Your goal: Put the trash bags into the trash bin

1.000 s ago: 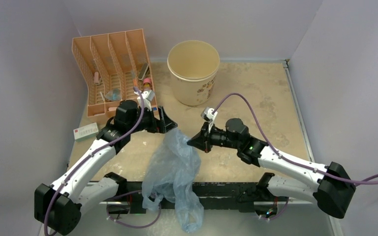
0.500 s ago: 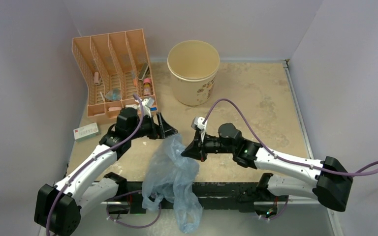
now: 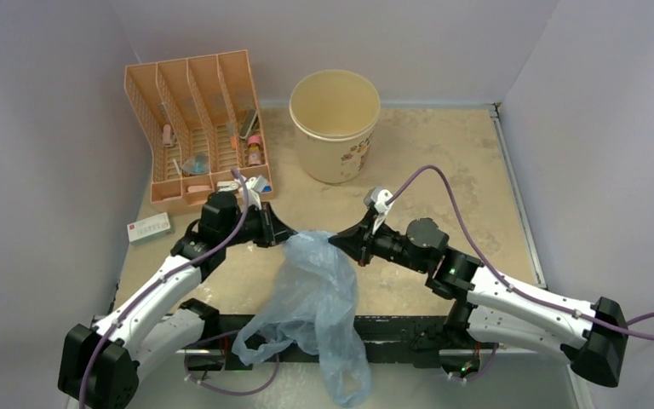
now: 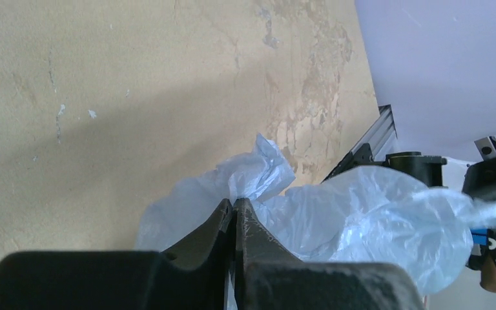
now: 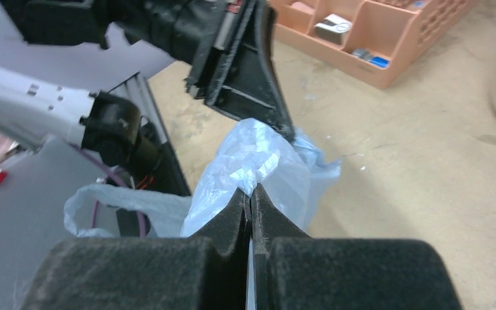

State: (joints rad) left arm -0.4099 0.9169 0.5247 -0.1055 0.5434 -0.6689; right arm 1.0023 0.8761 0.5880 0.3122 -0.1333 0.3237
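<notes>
Grips the thin, crinkly, light-blue plastic bag [image 3: 315, 290] in the middle of the frame, at two spots near its top. Pinches one fold with the left end effector [image 3: 288, 239], wide open a moment ago and now snapped shut on the plastic. Pinches the other fold with the right end effector [image 3: 338, 241], closed on it as before. Leaves the rest of the bag sagging over the near edge of the sandy worktop [image 3: 443, 170]. Keeps the bag away from the round cream plastic bucket [image 3: 341, 158], well apart at top centre, with no bag in it.
</notes>
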